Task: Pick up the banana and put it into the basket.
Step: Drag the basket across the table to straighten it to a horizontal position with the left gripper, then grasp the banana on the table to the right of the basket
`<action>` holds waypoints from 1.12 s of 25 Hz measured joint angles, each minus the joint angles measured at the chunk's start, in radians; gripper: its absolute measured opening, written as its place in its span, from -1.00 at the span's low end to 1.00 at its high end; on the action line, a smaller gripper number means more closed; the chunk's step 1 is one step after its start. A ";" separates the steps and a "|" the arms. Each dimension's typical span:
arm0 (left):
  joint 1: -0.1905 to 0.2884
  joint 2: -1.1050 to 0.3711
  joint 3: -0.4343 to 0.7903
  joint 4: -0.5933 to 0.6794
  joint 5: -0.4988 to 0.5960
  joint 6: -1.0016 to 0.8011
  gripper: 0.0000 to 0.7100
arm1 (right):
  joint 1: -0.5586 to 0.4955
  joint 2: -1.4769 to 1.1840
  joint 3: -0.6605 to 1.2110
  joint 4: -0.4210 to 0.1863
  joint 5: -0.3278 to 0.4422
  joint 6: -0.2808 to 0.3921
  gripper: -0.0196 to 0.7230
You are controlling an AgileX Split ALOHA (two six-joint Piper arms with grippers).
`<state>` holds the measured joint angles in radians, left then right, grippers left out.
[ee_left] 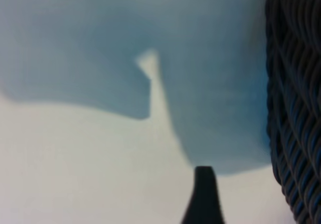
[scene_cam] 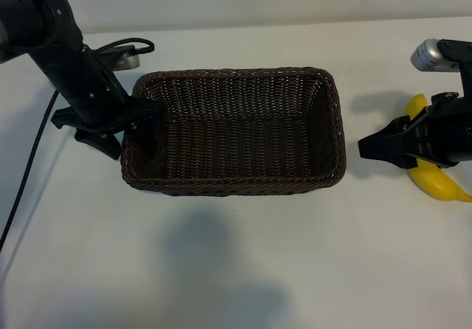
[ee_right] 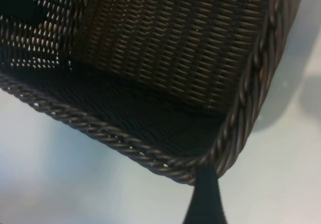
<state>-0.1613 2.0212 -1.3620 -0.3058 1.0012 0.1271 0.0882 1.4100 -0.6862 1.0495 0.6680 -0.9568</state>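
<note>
Right at the lens of the right wrist view, one dark fingertip [ee_right: 205, 196] of the right claw [scene_cam: 363, 149] points at the basket's [scene_cam: 243, 78] braided corner, with the woven floor and far wall beyond it. Seen from outside, that claw hangs just off the basket's right end wall, apart from it, its jaws spread and nothing between them. Directly behind and under the claw's body lies the banana [scene_cam: 435, 181] on the white counter [scene_cam: 236, 270] — bright yellow, curved, one end showing above the arm and the thicker part below it, well outside the basket and partly hidden.

On the other side, the left claw [scene_cam: 144, 122] sits at the basket's left end wall, one finger reaching inside over the rim and the other dark finger outside by the wall. Its jaws straddle the wicker, but whether they press on it or stand loose I cannot tell. Its own wrist view shows one black fingertip [ee_left: 203, 196] over bare counter, with the dark weave close alongside.

Nothing lies on the basket's floor — only shadow. A black cable [scene_cam: 29, 174] trails down the counter's left edge.
</note>
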 joint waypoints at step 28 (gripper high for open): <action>0.026 -0.066 -0.388 0.384 0.173 -0.127 0.77 | 0.000 0.000 0.000 0.000 0.009 0.000 0.59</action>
<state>-0.1351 1.9555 -1.7501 0.0778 1.1740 0.0000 0.0882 1.4100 -0.6862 1.0495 0.6770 -0.9568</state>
